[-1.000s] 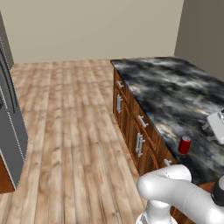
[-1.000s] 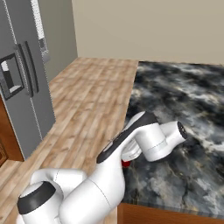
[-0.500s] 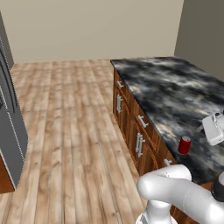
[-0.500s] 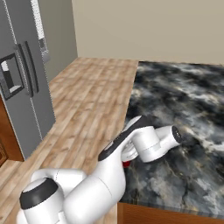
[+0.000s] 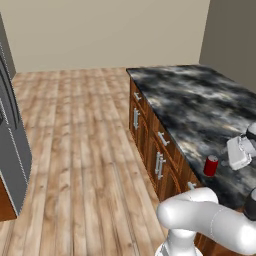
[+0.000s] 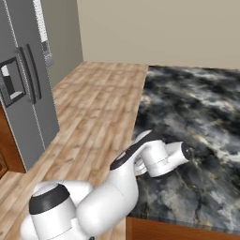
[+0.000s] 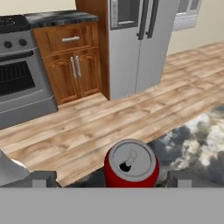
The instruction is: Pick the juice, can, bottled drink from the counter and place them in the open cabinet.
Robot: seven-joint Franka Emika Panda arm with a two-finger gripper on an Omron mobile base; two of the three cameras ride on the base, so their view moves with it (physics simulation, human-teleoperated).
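A glossy white arm (image 6: pixel 117 187) built of rounded, tube-like links is seen at the lower left of the right base view, with dark grey bands at its joints. A boxy white hand (image 5: pixel 239 152) is seen at the right edge of the left base view.

- We see the table (image 5: pixel 200 107), a black and grey marbled stone top over brown wooden drawers with silver handles.
- We see the can (image 5: pixel 211 165), red with a silver top, standing upright on the table near its front edge.
- Around the table we see the floor (image 5: pixel 85 145), light wooden planks.
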